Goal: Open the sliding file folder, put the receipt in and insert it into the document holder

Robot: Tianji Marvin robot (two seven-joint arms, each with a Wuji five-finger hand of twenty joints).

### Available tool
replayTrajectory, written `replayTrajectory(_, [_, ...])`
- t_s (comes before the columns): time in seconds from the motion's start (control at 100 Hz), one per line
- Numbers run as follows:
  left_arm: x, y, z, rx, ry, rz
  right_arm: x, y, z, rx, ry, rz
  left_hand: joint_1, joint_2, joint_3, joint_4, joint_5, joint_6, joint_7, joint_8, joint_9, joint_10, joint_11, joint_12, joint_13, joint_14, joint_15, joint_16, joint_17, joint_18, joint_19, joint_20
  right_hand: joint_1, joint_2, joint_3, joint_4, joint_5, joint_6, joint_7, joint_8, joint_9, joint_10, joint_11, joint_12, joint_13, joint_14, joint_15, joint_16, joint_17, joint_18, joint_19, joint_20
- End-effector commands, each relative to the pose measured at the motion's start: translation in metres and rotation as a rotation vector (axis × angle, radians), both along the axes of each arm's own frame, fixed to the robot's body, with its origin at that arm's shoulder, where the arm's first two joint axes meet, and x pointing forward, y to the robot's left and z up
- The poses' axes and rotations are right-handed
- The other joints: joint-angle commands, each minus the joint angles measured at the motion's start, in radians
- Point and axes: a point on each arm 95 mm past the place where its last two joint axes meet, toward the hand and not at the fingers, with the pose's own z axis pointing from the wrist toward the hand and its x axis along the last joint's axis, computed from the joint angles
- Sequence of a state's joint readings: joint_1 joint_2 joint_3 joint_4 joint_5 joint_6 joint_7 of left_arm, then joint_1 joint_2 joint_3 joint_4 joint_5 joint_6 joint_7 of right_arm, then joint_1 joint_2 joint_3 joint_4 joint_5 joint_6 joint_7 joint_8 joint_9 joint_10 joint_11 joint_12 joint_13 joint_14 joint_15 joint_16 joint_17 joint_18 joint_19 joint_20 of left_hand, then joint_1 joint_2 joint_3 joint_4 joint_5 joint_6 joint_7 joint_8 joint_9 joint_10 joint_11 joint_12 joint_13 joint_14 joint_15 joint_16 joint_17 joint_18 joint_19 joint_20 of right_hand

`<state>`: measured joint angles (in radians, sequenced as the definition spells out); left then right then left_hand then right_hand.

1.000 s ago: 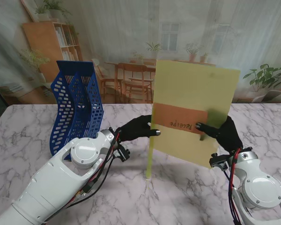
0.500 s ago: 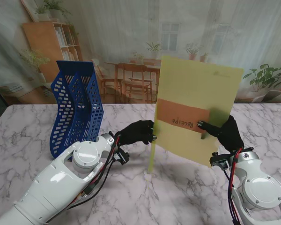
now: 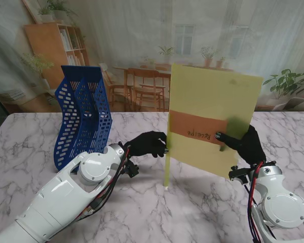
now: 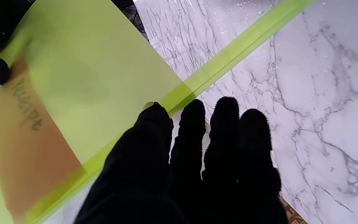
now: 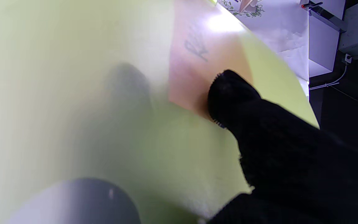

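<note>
Over the middle of the table (image 3: 35, 147), at about twelve o'clock from me, I have the folder (image 3: 213, 106) standing nearly upright, its green slide bar (image 3: 166, 167) running down the edge on my left with the lower tip just at the marble, whether touching I cannot tell. My right hand (image 3: 243, 144) at two o'clock grips the folder's right edge, thumb pressed on the near face and the other fingers showing as a shadow through the sheet. My left hand (image 3: 149, 143) at eleven o'clock has its fingers curled close at the bar; the left wrist view shows the fingertips (image 4: 225, 105) lying beside the bar and not clearly pinching it, so I cannot tell if it has a hold. The receipt (image 3: 195, 130) reads as a brown band with handwriting through the yellow plastic, so I judge it is inside. The bar is not fully seated; it sticks out well below the sheet. What I judge remains is sliding the bar up along the edge, then carrying the folder to the blue holder (image 3: 83, 114), standing well apart at ten o'clock, and sliding it into a slot.
</note>
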<state>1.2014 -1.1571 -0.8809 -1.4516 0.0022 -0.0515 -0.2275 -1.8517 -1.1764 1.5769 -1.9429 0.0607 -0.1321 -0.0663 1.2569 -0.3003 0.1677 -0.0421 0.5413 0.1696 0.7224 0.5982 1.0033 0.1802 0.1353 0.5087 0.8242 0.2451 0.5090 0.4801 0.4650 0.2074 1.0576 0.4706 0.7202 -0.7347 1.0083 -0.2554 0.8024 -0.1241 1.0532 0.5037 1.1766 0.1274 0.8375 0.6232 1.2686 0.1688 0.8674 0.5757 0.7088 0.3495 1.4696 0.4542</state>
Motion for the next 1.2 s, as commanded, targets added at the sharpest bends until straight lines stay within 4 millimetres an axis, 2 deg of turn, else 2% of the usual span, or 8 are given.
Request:
replayTrajectory(0.0, [-0.001, -0.003, 0.004, -0.012, -0.003, -0.014, -0.001, -0.001, -0.004, -0.010, 0.009, -0.006, 0.034, -0.026, -0.022, -0.001, 0.050, -0.031, 0.063, 0.005, 0.055, -0.021, 0.013, 0.004, 0.039, 0.003, 0.038, -0.007, 0.022, -0.034, 0.043, 0.004, 0.066, 0.060, 0.070, 0.013, 0.008, -0.144, 0.077, 0.040, -0.007, -0.021, 0.031, 0.014, 0.039, -0.028, 0.056, 0.031, 0.019, -0.048, 0.027, -0.010])
replayTrajectory(0.55, [0.002, -0.007, 0.020, -0.026, -0.063, -0.019, 0.004, 0.000, -0.013, -0.171, -0.029, 0.010, 0.034, -0.043, -0.058, 0.014, 0.091, -0.046, 0.128, 0.005, 0.088, -0.018, 0.112, 0.016, 0.091, 0.014, 0.107, 0.017, 0.070, -0.039, 0.104, 0.011, 0.074, 0.050, 0.076, 0.014, 0.022, -0.133, 0.075, 0.034, 0.006, -0.004, 0.029, 0.026, 0.039, -0.017, 0.104, 0.051, 0.039, -0.032, 0.042, -0.010])
replayTrajectory(1.19, [0.005, -0.009, 0.050, -0.026, -0.114, -0.043, 0.007, 0.001, -0.026, -0.289, -0.020, 0.020, 0.034, -0.037, -0.057, 0.015, 0.089, -0.045, 0.127, 0.003, 0.078, -0.015, 0.130, 0.014, 0.088, 0.013, 0.115, 0.023, 0.068, -0.043, 0.112, 0.004, 0.075, 0.031, 0.088, 0.013, 0.043, -0.122, 0.071, 0.027, 0.022, 0.008, 0.021, 0.038, 0.037, -0.008, 0.136, 0.064, 0.049, -0.016, 0.046, -0.014])
